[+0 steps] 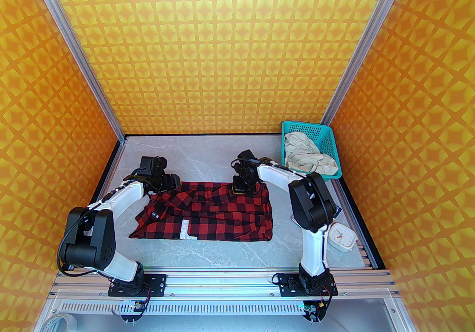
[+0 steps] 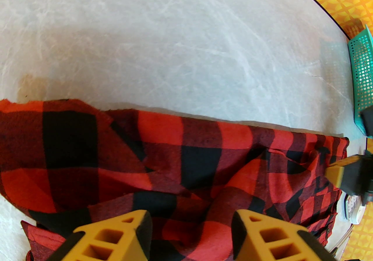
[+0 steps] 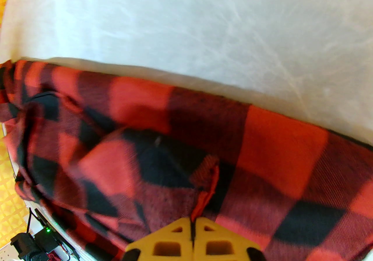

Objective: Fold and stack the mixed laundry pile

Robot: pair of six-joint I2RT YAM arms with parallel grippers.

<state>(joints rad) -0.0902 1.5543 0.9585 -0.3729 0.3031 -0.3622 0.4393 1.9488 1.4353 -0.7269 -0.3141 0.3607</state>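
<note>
Grey marbled tabletop (image 1: 230, 252) under red-and-black check shirt (image 1: 222, 211), orange-yellow patterned walls (image 1: 222, 45) around.

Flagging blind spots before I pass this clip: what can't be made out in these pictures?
- White lettering on the red-and-black checked flannel shirt: top view, too small to read.
- Cream crumpled garment in the teal perforated plastic basket: top view, bunched folds hide its shape.
- Left gripper: left wrist view, whether it touches the shirt is unclear.
- Shirt folds: right wrist view, motion blur.
</note>
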